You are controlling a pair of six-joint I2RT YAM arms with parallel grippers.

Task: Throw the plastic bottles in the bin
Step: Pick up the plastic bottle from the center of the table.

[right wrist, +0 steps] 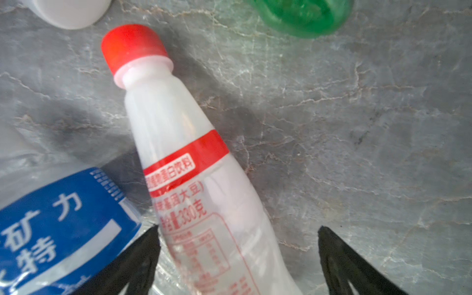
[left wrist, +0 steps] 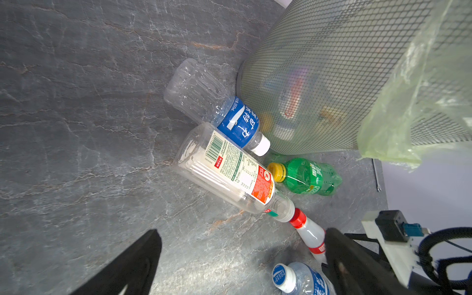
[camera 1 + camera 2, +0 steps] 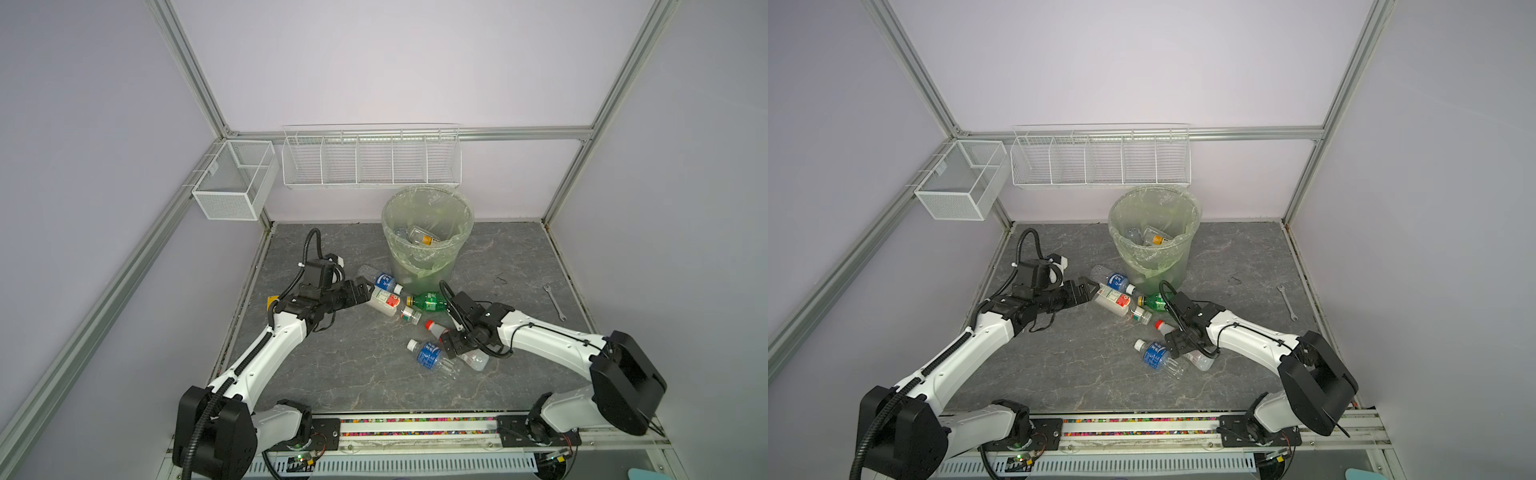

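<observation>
Some bottles (image 3: pixel 419 237) already in bin (image 3: pixel 441 266), 12 o'clock on table (image 3: pixel 332 374). Abt five left at bin's 6–7 o'clock. L gripper (image 3: pixel 366 292) released, empty. R gripper (image 1: pixel 237 229) spread astride red-cap bottle (image 1: pixel 178 143), no grip yet.

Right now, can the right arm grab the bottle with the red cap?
Probably yes. The right gripper is open, with the red-cap bottle lying between its jaws. The blue-label bottle crowds one side, so it might get nudged.
</observation>
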